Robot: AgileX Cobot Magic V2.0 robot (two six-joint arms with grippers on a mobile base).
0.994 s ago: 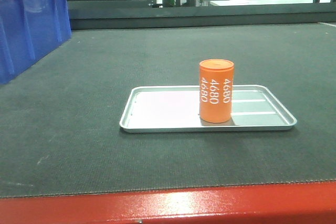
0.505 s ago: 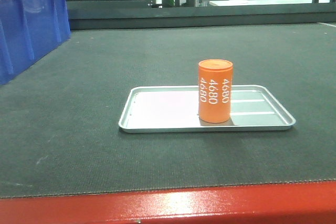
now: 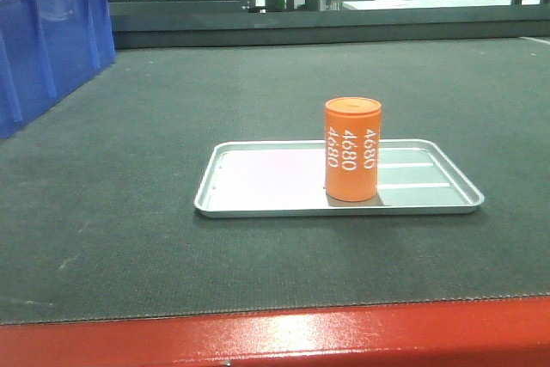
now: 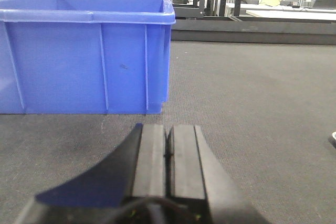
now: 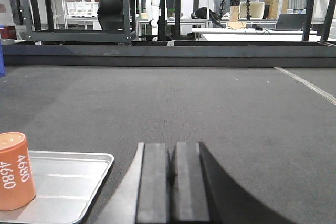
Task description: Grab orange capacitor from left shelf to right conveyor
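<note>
Nearest me in the front view is the glossy red edge [image 3: 284, 337] of the conveyor [image 3: 129, 238], whose dark textured belt runs away from it. On the belt lies a shallow silver tray [image 3: 258, 182], and the capacitor [image 3: 351, 149] stands upright inside it, right of the tray's middle. It is a small orange cylinder with a flat orange top, and I read "4680" in white, printed sideways three times on its side. Against half a second ago I see no change: the tray and capacitor sit where they were.

From the right wrist view, my right pincer [image 5: 171, 184] has its pads pressed together, holding nothing, low over the belt just right of the tray's right end. From the left wrist view, my left pincer [image 4: 168, 169] is likewise closed and empty, pointing at a blue bin [image 4: 84, 56] standing on the belt near it. That bin is at the far left in the front view.
</note>
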